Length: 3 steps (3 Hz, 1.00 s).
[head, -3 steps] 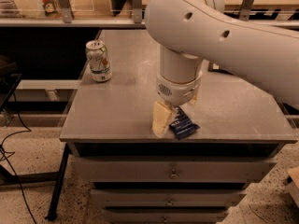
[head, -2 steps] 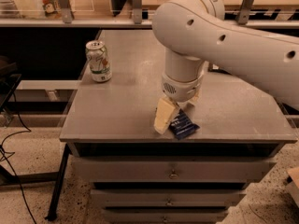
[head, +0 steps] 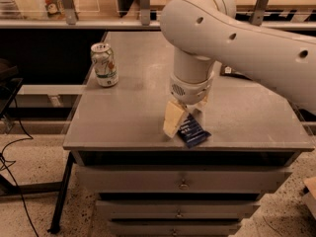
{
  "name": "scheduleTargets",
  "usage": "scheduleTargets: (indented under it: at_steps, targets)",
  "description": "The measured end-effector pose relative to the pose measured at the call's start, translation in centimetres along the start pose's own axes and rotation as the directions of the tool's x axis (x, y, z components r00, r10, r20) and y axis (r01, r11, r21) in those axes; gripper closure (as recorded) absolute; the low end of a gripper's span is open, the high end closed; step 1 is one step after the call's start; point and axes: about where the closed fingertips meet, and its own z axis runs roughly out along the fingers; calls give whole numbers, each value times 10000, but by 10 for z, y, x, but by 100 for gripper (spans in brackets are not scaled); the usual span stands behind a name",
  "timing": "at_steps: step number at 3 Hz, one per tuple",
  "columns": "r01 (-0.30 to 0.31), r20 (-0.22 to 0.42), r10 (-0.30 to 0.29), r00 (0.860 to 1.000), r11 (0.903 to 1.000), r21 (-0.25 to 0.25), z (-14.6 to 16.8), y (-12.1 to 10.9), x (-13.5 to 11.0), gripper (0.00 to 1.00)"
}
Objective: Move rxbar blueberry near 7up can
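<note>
The rxbar blueberry (head: 193,131), a dark-blue wrapper with white text, is at the front edge of the grey table (head: 128,107), right of centre. My gripper (head: 183,116) points down over it. The cream fingers (head: 173,118) close on the bar's upper end, and its lower end rests tilted on the tabletop. The 7up can (head: 104,64), white and pale green with a silver top, stands upright at the table's left edge, well to the left of and behind the gripper.
My large white arm (head: 237,33) reaches in from the right over the table's back half. Drawers (head: 183,184) lie under the tabletop. A shelf with a railing (head: 143,4) runs behind the table. Cables (head: 15,147) lie on the floor at the left.
The gripper has come down slightly, and the blue bar is still on the tabletop. The can has not moved.
</note>
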Motion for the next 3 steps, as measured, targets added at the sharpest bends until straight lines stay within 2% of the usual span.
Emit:
scheduleTargets:
  at_steps: [2, 3]
  targets:
    - [2, 2, -2, 10000, 10000, 2, -12, -1, 0, 93]
    - [9, 24, -9, 10000, 10000, 9, -12, -1, -1, 100]
